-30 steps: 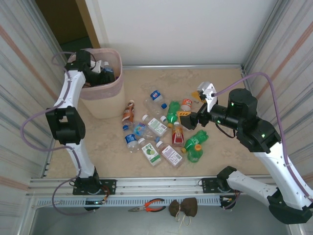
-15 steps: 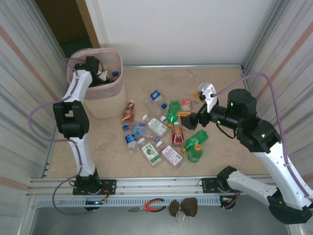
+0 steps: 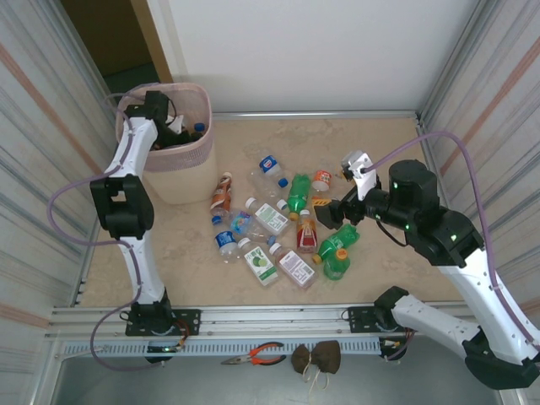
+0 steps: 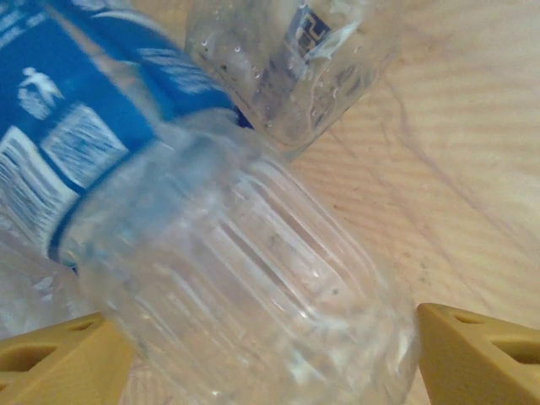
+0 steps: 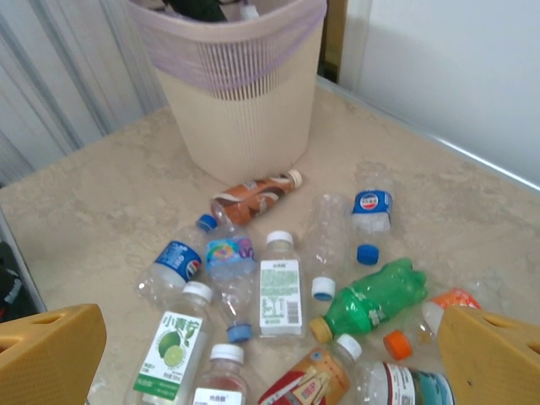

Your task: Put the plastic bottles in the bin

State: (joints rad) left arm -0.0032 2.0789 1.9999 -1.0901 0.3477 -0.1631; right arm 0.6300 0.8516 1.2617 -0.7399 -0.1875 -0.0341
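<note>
My left gripper [image 3: 171,129] is down inside the pale pink bin [image 3: 181,173]. In the left wrist view a clear bottle with a blue label [image 4: 236,278] lies blurred between the two yellow fingers [image 4: 59,363], which stand wide apart over the bin's cream floor; a second clear bottle [image 4: 287,67] lies beyond it. My right gripper [image 3: 332,213] hangs open over the heap of plastic bottles [image 3: 278,224] on the table, holding nothing. Its wrist view shows a green bottle [image 5: 375,295], a lime-label bottle [image 5: 173,342], a brown bottle [image 5: 253,194] and the bin [image 5: 236,101].
Bottles are scattered from the bin's foot to mid-table, with a green pair [image 3: 336,251] under the right gripper. Corrugated walls close both sides and a white wall the back. Pliers [image 3: 253,355] lie on the front rail.
The left gripper has sunk into the bin and its fingers have spread, freeing the blue-label bottle. The right gripper has dropped lower over the bottles.
</note>
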